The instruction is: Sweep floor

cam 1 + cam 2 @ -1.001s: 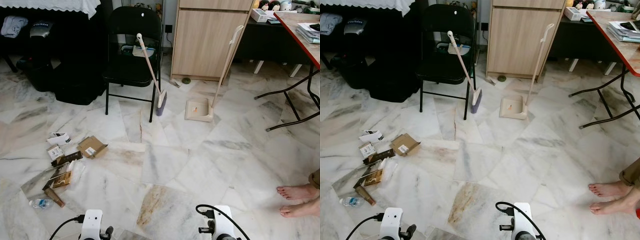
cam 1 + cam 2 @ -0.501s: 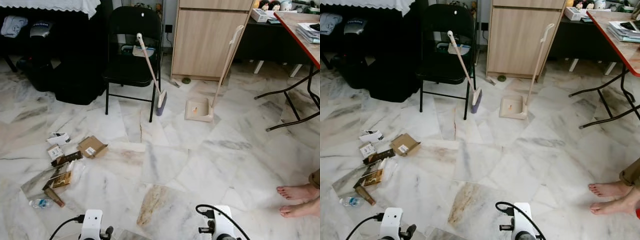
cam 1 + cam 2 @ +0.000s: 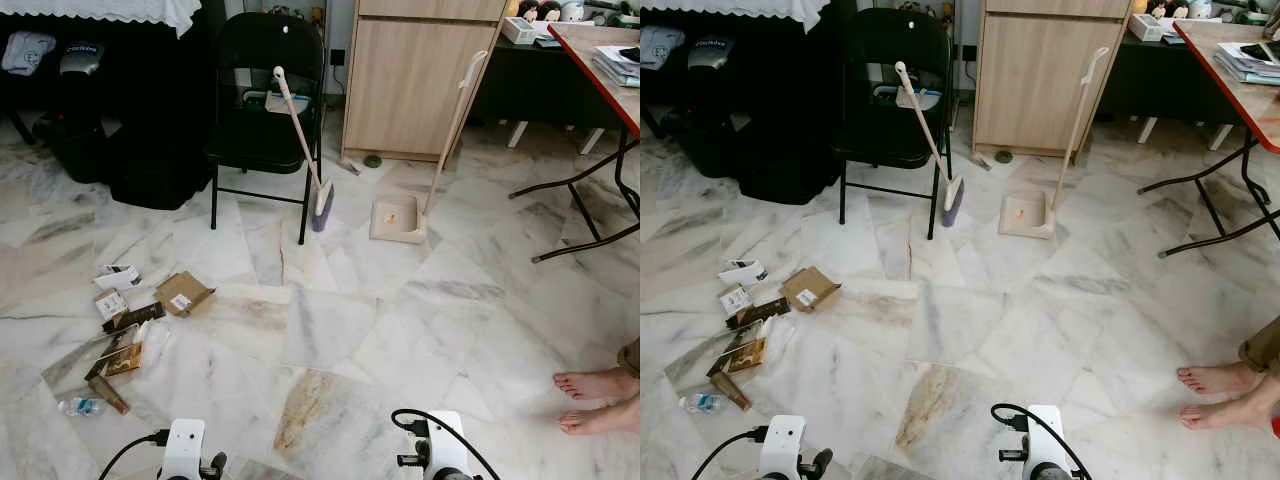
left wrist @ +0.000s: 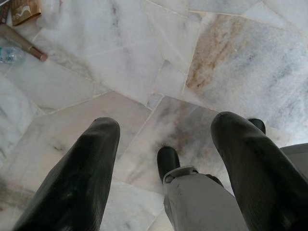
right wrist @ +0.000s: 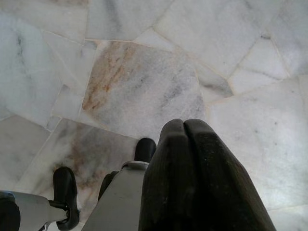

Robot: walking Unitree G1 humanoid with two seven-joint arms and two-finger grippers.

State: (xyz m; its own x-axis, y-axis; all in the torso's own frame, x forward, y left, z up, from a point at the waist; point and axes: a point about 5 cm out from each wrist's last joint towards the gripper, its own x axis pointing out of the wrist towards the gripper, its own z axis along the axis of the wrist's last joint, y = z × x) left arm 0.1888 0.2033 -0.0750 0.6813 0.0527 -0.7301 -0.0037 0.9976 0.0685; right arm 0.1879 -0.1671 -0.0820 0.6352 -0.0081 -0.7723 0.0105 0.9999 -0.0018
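A cream-handled broom (image 3: 303,150) leans against the black folding chair (image 3: 266,110), its bristles on the floor. Right of it a cream dustpan (image 3: 398,218) stands with its long handle resting on the wooden cabinet (image 3: 420,75). Litter (image 3: 130,325) lies at the left: cardboard pieces, wrappers and a small plastic bottle (image 3: 80,406). Both arms hang low at the bottom edge. My left gripper (image 4: 163,139) is open over bare marble. My right gripper (image 5: 185,127) is shut with nothing in it.
A person's bare feet (image 3: 598,398) stand at the right edge. A red-topped folding table (image 3: 600,70) with black legs is at the far right. Dark bags (image 3: 150,150) sit left of the chair.
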